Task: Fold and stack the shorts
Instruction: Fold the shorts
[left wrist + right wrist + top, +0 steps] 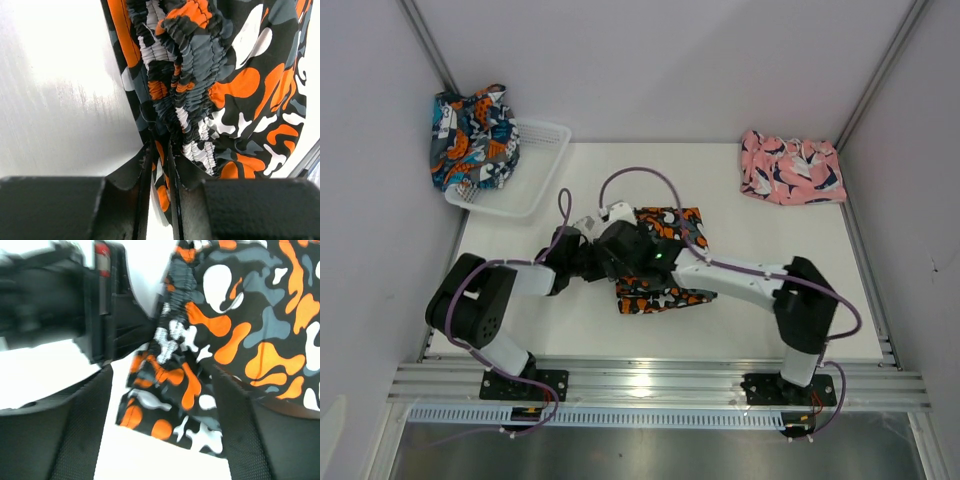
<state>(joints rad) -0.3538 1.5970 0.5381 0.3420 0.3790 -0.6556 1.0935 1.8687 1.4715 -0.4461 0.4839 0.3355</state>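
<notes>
Left jaws tight on black shorts [235,85] at the waistband; right jaws wide open astride them.

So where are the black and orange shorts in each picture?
Top view: the black and orange shorts lie in the middle of the table, partly under both arms.
Left wrist view: they fill the right half, and the left gripper pinches them at the bottom.
Right wrist view: centre and right, between the fingers of the open right gripper.
Shared landmark: the crinkly waistband, seen in both wrist views.
</notes>
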